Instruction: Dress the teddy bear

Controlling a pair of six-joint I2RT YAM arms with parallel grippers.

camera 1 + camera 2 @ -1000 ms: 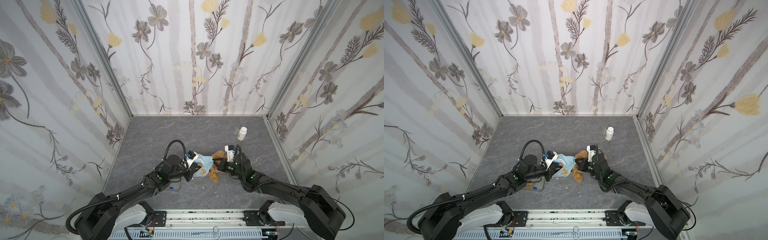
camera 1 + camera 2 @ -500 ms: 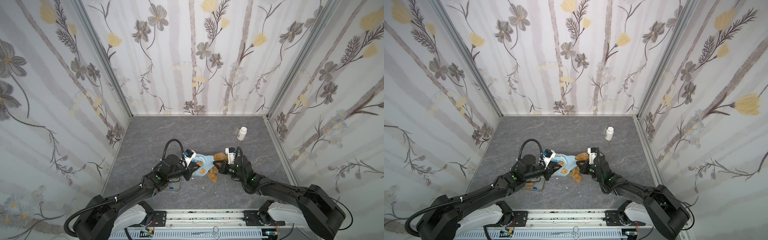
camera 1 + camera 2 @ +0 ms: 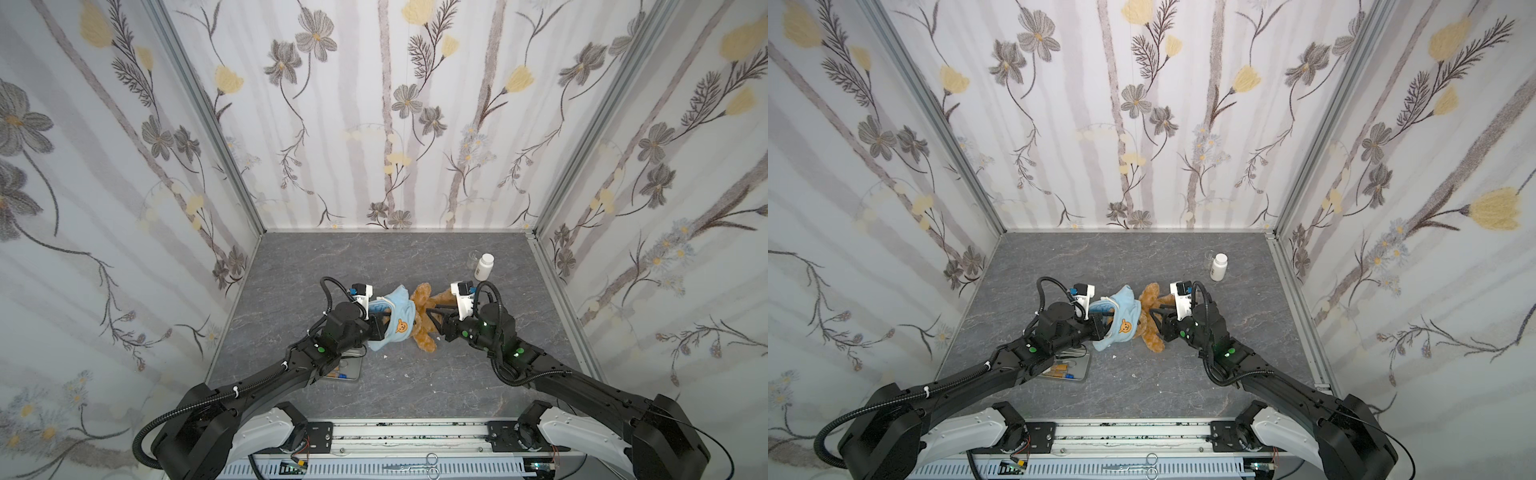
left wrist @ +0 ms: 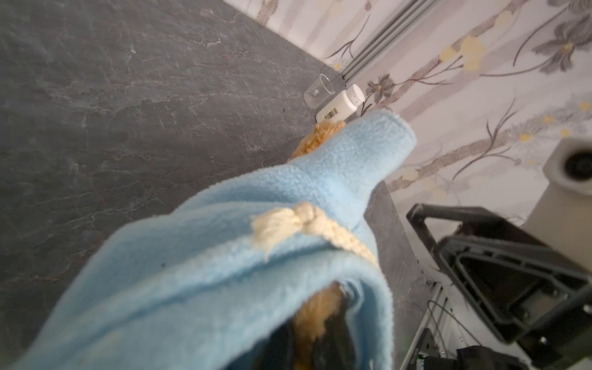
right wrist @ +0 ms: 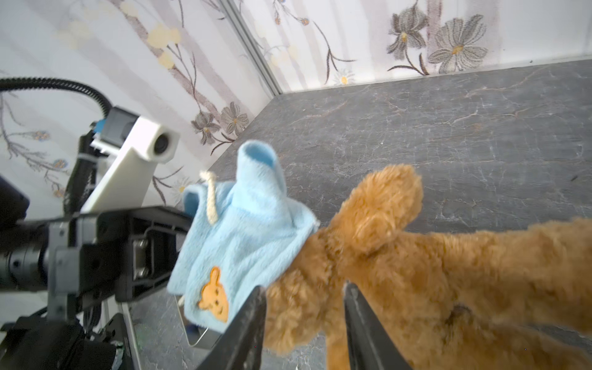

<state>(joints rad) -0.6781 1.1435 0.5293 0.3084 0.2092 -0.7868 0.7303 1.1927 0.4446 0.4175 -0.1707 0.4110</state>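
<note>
Grey tabletop (image 3: 374, 257), arms (image 3: 266, 376) low, left jaws clamping brown fur inside shirt (image 3: 397, 316), right jaws parted astride teddy bear (image 3: 424, 338)

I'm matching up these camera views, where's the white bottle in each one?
In a top view: white bottle stands near the table's far right corner.
In a top view: same spot.
Left wrist: beyond the light blue shirt, beside a clear cup.
Right wrist: not in it.
Shared landmark: the shirt, in all four.

The grey marbled table (image 3: 374, 266) carries 1 white bottle (image 3: 484, 266), 1 clear beaker (image 3: 473, 255), 1 metal tray (image 3: 1080, 360) and the teddy bear (image 3: 424, 332).
</note>
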